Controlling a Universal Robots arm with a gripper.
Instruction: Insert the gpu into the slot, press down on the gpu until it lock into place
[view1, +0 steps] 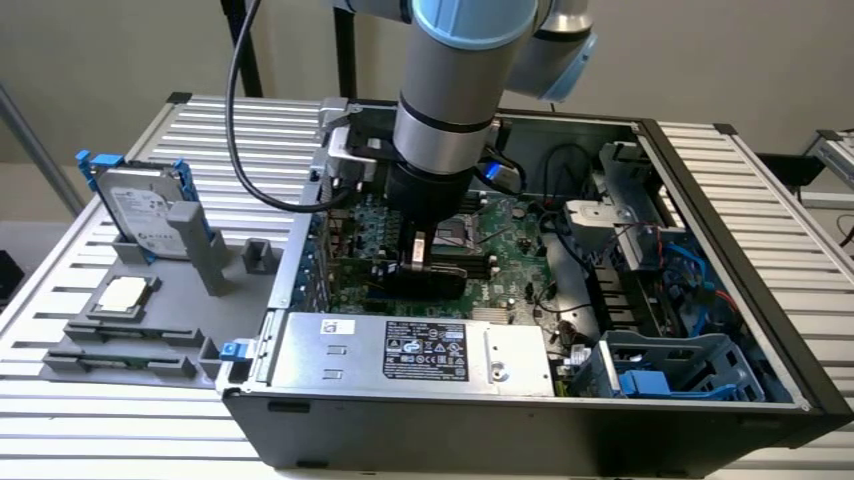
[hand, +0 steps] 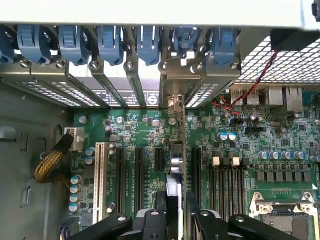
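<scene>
The circuit board is green, dotted with blue, silver-topped capacitors. A row of clips is blue. One long socket is white and the card black. The braided cable is yellow, the thin wires red. The metal box is silver with a black-and-white label. The table is pale grey and ribbed.

Silver power supply inside case; hard drive upright, processor chip flat on grey fixture.
</scene>
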